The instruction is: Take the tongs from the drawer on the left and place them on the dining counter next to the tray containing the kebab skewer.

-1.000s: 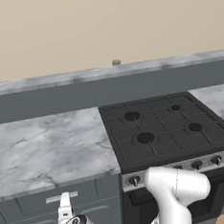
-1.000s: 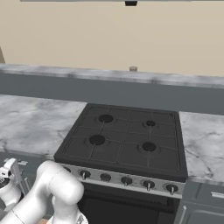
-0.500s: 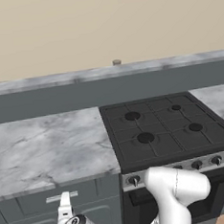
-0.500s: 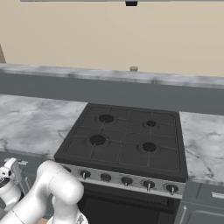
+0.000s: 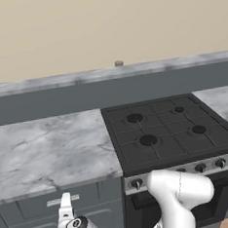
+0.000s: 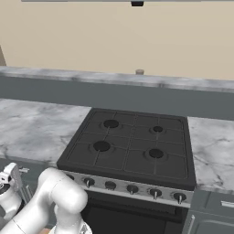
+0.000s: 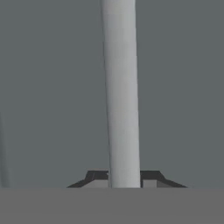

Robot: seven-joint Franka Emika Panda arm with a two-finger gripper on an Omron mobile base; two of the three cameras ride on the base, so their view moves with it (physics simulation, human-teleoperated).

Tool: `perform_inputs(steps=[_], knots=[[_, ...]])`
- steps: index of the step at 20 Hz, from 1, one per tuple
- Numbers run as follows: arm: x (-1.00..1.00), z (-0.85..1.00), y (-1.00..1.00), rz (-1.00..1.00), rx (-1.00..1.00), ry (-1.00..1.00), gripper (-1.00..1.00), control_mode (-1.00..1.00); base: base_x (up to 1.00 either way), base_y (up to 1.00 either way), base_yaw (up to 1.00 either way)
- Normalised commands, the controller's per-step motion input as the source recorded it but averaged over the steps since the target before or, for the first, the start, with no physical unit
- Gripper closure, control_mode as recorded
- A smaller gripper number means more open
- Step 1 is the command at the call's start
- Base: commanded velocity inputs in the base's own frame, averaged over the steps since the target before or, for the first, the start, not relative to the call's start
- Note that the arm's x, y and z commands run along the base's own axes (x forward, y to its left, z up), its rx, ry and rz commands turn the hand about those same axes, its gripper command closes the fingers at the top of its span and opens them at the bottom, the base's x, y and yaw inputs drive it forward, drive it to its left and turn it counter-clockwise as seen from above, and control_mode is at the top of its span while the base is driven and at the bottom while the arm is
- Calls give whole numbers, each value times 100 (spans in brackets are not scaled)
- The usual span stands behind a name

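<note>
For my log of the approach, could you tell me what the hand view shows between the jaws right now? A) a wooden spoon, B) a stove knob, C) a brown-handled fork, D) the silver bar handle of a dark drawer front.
D: in the hand view the pale silver bar handle runs across the flat dark grey drawer front and passes between the two dark finger tips.

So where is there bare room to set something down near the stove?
The marbled counter left of the black stove is bare up to the grey ledge. A narrower bare strip lies right of the stove. The burners crowd the stove top; the tool sits at the drawer handle.
</note>
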Motion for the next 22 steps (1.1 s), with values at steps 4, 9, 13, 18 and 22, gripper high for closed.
perform_inputs(steps=[4,9,13,18,22], knots=[[1,0,0,0,0,0,100,-100,0,0,0],[-3,0,0,0,0,0,100,-100,0,0,0],[-22,0,0,0,0,0,100,-100,0,0,0],[-33,0,0,0,0,0,100,-100,0,0,0],[-26,0,0,0,0,0,100,-100,0,0,0]])
